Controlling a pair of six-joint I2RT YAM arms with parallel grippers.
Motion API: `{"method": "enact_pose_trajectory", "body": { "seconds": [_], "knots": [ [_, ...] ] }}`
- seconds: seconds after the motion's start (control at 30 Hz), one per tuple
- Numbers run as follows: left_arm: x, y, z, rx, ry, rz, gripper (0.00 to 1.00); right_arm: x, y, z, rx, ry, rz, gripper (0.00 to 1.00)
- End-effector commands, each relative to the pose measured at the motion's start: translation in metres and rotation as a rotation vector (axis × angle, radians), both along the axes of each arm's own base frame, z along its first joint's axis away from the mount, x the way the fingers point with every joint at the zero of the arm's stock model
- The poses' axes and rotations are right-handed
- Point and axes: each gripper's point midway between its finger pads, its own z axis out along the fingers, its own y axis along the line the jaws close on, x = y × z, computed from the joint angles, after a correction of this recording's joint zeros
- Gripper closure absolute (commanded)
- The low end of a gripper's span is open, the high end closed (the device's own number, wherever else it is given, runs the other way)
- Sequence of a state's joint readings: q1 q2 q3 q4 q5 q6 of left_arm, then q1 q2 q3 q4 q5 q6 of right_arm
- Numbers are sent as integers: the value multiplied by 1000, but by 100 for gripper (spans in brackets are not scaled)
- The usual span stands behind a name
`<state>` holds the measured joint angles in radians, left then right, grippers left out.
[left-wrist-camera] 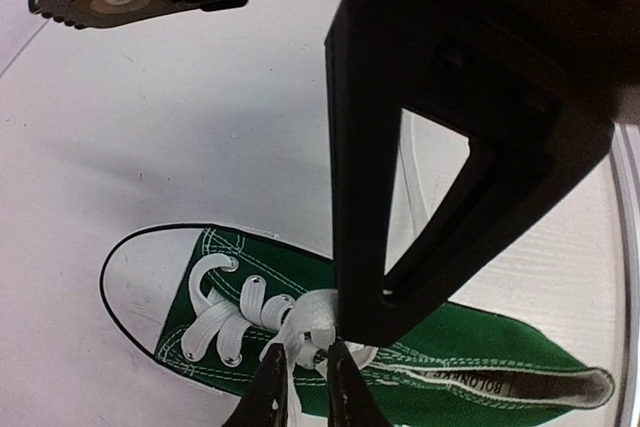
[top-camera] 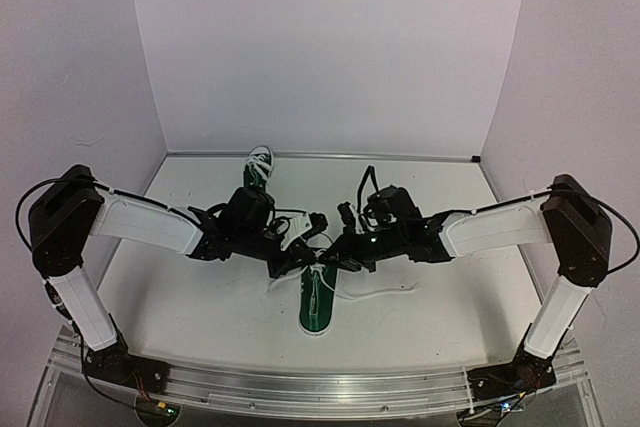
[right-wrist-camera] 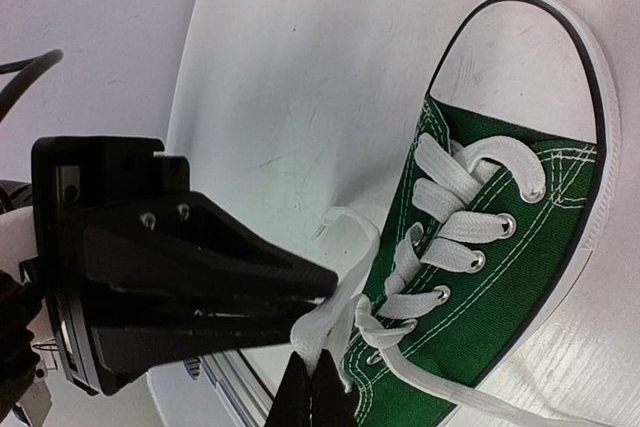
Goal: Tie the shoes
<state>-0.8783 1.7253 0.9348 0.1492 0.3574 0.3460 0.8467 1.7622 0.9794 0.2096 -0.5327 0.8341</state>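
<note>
One dark green shoe (top-camera: 316, 305) with a white toe cap lies between the two arms, heel toward the near edge. Its white laces (right-wrist-camera: 455, 247) are gathered into a knot (left-wrist-camera: 312, 315) at the top eyelets. In the right wrist view my right gripper (right-wrist-camera: 310, 355) is shut on a folded loop of lace beside the knot. My left gripper (left-wrist-camera: 306, 345) hovers over the same knot from the other side, its jaws a little apart with a lace strand lying in the gap. The grippers nearly touch, left gripper (top-camera: 303, 250) and right gripper (top-camera: 331, 252). The second shoe (top-camera: 259, 165) stands at the back.
A loose lace end (top-camera: 385, 291) trails on the white table to the right of the near shoe. White walls close in the table (top-camera: 200, 297) on three sides, and a metal rail (top-camera: 320, 389) runs along the near edge.
</note>
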Motion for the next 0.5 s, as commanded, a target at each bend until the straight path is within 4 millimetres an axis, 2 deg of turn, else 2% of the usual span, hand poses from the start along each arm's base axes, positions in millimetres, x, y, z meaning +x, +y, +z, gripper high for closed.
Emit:
{"method": "enact_pose_trajectory", "body": {
  "seconds": [0.0, 0.13, 0.3, 0.47],
  "knots": [
    [2, 4, 34, -32, -77, 9, 72, 8, 2, 16, 22, -58, -7, 100],
    [-5, 11, 34, -33, -74, -4, 65, 10, -2, 22, 20, -92, -17, 100],
    [-8, 6, 32, -67, -44, -19, 56, 12, -6, 32, 23, -140, -25, 100],
    [-1, 1, 31, -99, -33, -8, 39, 13, -11, 39, 21, -175, -37, 100]
  ]
}}
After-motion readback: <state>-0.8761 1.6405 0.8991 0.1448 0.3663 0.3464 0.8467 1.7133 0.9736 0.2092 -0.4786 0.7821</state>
